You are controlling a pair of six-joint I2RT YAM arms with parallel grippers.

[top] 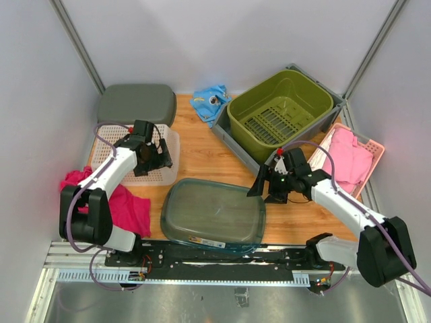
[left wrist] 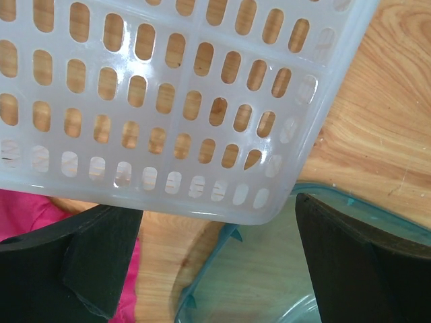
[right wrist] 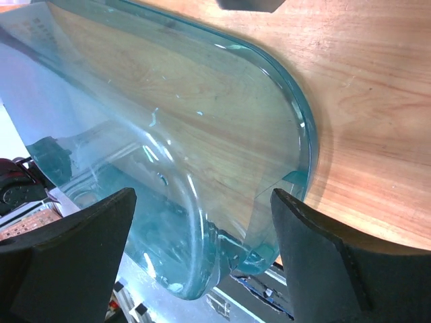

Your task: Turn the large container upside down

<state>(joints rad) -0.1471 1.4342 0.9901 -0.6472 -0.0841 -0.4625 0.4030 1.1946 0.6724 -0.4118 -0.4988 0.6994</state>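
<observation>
The large clear teal container (top: 212, 214) lies at the front middle of the wooden table, rim down and base up, its near side over the table's front edge. It also shows in the right wrist view (right wrist: 168, 134) and the left wrist view (left wrist: 256, 269). My right gripper (top: 266, 190) is open just right of the container, which sits between and beyond the jaws (right wrist: 204, 202) without touching them. My left gripper (top: 160, 153) is open and empty over the near right corner of a white slotted basket (left wrist: 168, 101), apart from the container (left wrist: 215, 222).
The white basket (top: 111, 151) sits at the left with a grey lid (top: 135, 104) behind it. A pink cloth (top: 124, 205) lies front left. A green tub (top: 279, 108) in a grey bin is at the back right, a blue cloth (top: 210, 101) at the back middle and a pink basket (top: 372, 145) at the right.
</observation>
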